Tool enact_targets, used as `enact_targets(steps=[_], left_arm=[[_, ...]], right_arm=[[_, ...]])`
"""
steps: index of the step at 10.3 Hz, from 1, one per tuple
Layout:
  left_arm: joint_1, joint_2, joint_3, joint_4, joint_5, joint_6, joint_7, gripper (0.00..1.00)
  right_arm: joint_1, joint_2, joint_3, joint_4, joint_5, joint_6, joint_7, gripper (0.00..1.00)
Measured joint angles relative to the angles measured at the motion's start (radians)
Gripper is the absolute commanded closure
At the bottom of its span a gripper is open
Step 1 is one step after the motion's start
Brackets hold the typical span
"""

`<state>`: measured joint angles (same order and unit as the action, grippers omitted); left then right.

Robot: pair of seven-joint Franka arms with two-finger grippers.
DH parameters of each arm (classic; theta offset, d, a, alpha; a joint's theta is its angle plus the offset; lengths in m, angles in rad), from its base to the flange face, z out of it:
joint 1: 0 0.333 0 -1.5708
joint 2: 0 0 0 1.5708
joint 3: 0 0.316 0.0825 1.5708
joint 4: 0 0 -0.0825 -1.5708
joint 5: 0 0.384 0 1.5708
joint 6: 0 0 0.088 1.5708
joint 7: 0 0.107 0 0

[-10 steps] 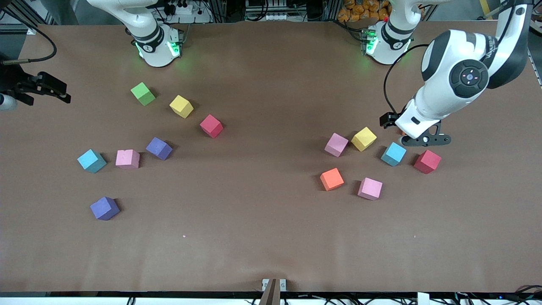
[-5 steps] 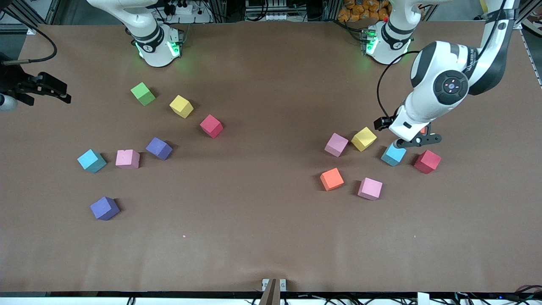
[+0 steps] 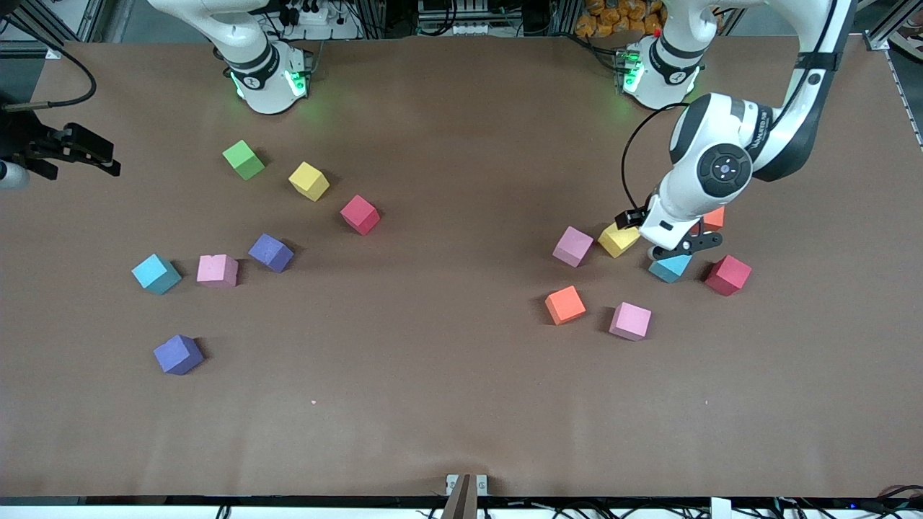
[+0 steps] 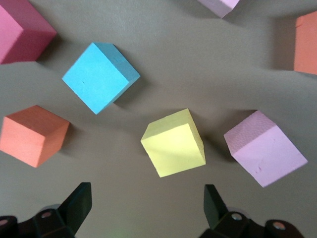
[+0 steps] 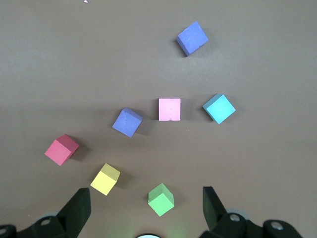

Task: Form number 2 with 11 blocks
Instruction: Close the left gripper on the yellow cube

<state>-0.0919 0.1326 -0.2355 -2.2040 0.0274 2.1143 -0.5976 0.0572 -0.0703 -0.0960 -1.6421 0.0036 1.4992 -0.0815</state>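
Note:
Several foam blocks lie in two groups on the brown table. At the left arm's end are a yellow block, a light blue block, two orange blocks, a red block and two pink blocks. My left gripper is open and empty, low over the table beside the yellow block. At the right arm's end are yellow, red, two purple, pink and light blue blocks. My right gripper is open and empty, high over that group, at the edge of the front view.
A green cube lies beside the yellow block near the right arm's base. My right gripper juts into the front view at the right arm's end. Bare brown table spans the middle and the edge nearest the front camera.
My left gripper has moved toward the right arm's end, from beside the red block to between the yellow and light blue blocks, uncovering an orange block. The right arm and all blocks stayed put.

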Motion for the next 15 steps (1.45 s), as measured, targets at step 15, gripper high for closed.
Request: enact_targets(steps=[15], left_arm=[[-0.023, 0.112, -0.010, -0.145, 0.042, 0.356, -0.247, 0.00]], right_arm=[[0.049, 0.098, 0.009, -0.004, 0.005, -0.092, 0.051, 0.00]])
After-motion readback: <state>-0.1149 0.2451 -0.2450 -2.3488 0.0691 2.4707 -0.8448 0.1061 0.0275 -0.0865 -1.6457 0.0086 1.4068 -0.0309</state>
